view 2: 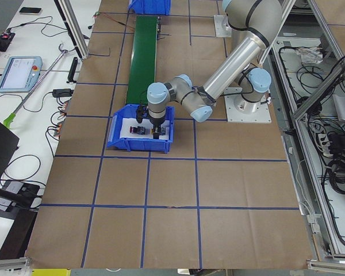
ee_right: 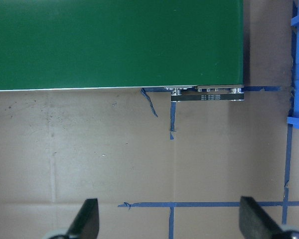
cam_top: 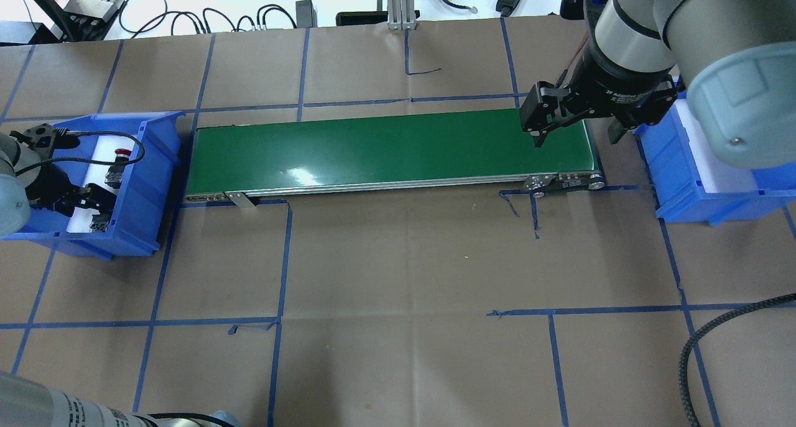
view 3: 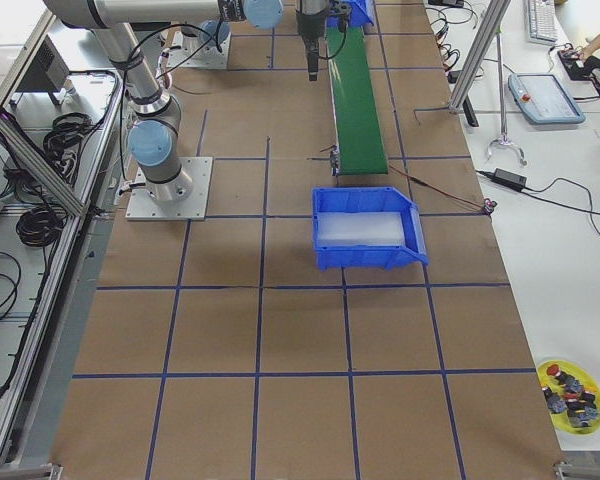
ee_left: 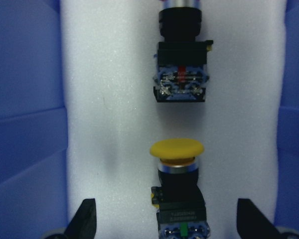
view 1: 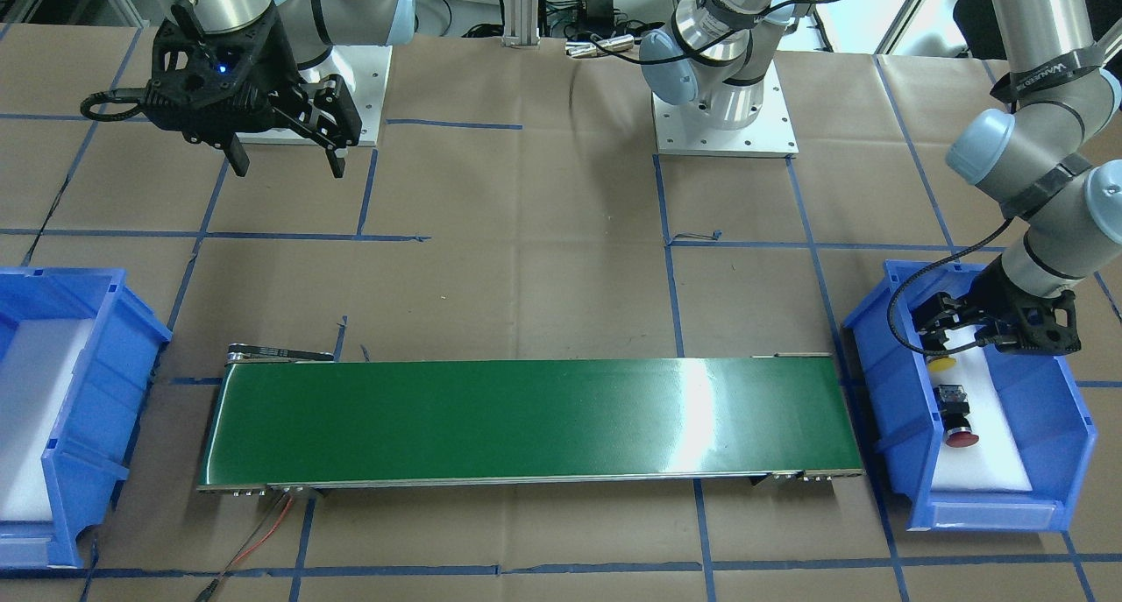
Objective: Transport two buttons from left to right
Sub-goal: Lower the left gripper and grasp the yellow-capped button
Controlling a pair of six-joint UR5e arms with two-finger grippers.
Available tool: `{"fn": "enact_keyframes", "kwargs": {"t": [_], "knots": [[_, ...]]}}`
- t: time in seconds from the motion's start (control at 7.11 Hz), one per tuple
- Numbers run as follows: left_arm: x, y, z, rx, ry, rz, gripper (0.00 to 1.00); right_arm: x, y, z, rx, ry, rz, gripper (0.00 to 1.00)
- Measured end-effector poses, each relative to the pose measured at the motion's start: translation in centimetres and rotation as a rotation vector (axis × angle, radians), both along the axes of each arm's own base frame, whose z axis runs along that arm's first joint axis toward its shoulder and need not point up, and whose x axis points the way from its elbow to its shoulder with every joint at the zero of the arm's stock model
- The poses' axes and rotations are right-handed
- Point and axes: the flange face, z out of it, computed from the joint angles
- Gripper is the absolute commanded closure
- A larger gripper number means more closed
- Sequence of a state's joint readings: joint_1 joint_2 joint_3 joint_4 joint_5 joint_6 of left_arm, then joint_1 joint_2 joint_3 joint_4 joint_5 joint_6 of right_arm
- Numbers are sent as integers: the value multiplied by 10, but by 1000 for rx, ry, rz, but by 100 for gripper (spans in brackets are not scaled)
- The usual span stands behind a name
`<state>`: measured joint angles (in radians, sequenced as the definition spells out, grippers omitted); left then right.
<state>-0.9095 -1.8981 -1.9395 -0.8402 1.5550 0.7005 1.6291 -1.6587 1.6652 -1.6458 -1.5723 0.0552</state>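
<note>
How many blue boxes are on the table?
2. One blue box sits at the end of the green belt on the robot's left, the other blue box at its opposite end. None seems hidden.

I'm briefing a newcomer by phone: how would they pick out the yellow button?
Go to the blue bin on the robot's left, beside the green conveyor. On its white foam, pick the yellow-capped button under the left end effector, not its red-capped neighbour.
</note>
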Motion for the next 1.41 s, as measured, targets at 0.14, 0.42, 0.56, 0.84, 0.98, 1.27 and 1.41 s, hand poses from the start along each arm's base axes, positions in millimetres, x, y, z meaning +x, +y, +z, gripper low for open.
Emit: {"fn": "enact_keyframes", "kwargs": {"t": [0.14, 0.42, 0.56, 0.84, 0.98, 1.27, 1.41], "knots": [[-2, 2, -9, 5, 4, 0, 0, 0, 0, 0, -1, 0, 0, 0], [-6, 7, -18, 14, 9, 1, 11, 0, 0, 1, -2, 1, 0, 0], [-6, 8, -18, 14, 8, 1, 36, 0, 0, 1, -3, 0, 0, 0], [-4, 7, -15, 12, -1, 3, 82, 0, 0, 2, -5, 0, 0, 0], [-4, 6, -13, 11, -3, 9, 93, 0, -1, 3, -5, 1, 0, 0], [-4, 5, -6, 3, -6, 16, 97, 0, 0, 3, -7, 1, 1, 0], [-3, 1, 4, -5, -10, 15, 97, 0, 0, 4, -7, 2, 0, 0]]}}
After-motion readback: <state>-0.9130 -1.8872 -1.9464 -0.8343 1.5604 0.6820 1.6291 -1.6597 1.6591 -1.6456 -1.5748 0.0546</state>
